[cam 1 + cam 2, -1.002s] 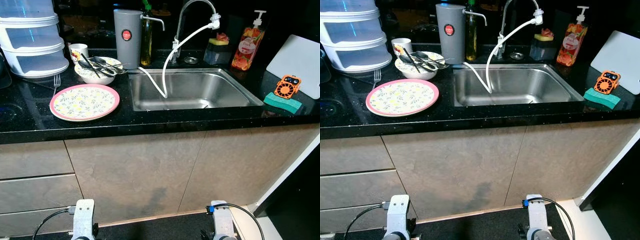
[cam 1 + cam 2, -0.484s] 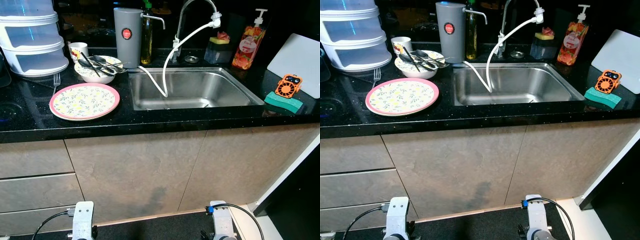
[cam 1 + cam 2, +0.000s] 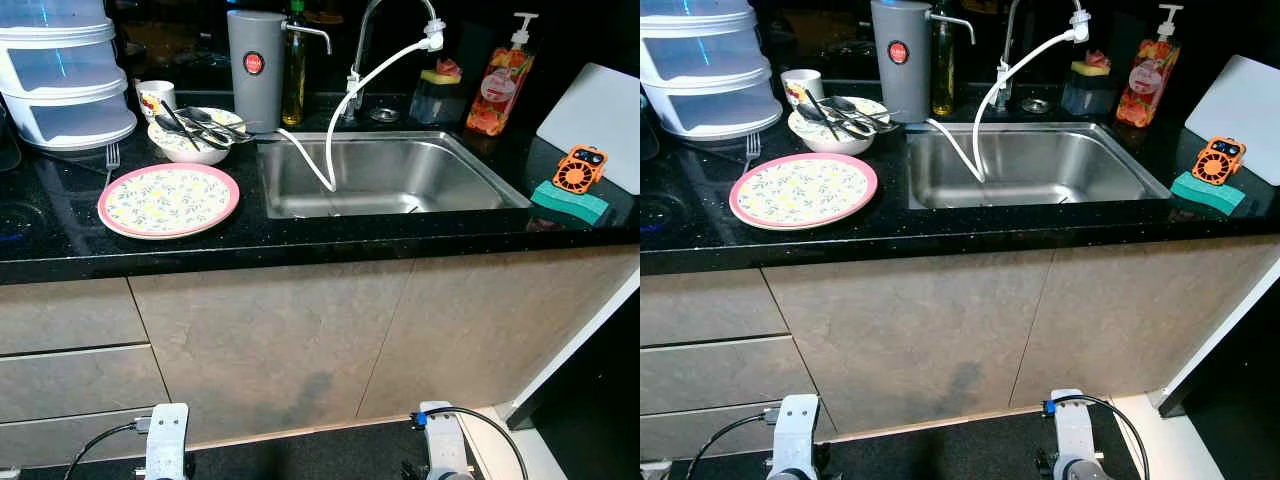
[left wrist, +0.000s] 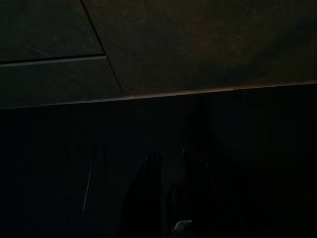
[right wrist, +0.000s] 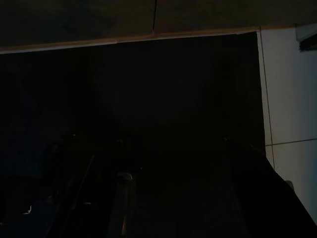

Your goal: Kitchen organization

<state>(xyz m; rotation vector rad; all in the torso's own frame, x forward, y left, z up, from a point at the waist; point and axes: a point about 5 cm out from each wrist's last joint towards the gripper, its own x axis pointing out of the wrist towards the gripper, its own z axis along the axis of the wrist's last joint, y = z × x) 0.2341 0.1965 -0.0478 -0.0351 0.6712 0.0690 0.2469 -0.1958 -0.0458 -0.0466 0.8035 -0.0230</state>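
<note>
On the black counter (image 3: 60,250) ahead of me, a pink-rimmed floral plate (image 3: 169,201) lies flat to the left of the steel sink (image 3: 385,178). A fork (image 3: 112,162) lies just behind the plate's far left edge, and beyond that sits a white bowl (image 3: 190,140) with several pieces of cutlery (image 3: 205,127) resting across it. A small cup (image 3: 156,98) stands just behind the bowl, and a stack of clear and white containers (image 3: 62,75) fills the far left corner. A grey water filter jug (image 3: 254,70) stands at the sink's back left corner with a dark bottle (image 3: 293,75) beside it. From the curved tap (image 3: 392,20) a white hose (image 3: 345,110) loops down into the basin. Behind the sink I see a sponge holder (image 3: 436,95) and an orange soap dispenser (image 3: 496,85). To the right of the sink, a small orange fan (image 3: 579,172) rests on a green sponge (image 3: 568,203), beside a white cutting board (image 3: 595,122) that leans at the back.

Both my arms hang low in front of the beige cabinet doors (image 3: 300,340); I see the left wrist (image 3: 166,450) and right wrist (image 3: 444,450) at the bottom of the head views. Both wrist cameras are very dark, so I cannot tell how far either gripper is open or whether it holds anything.
</note>
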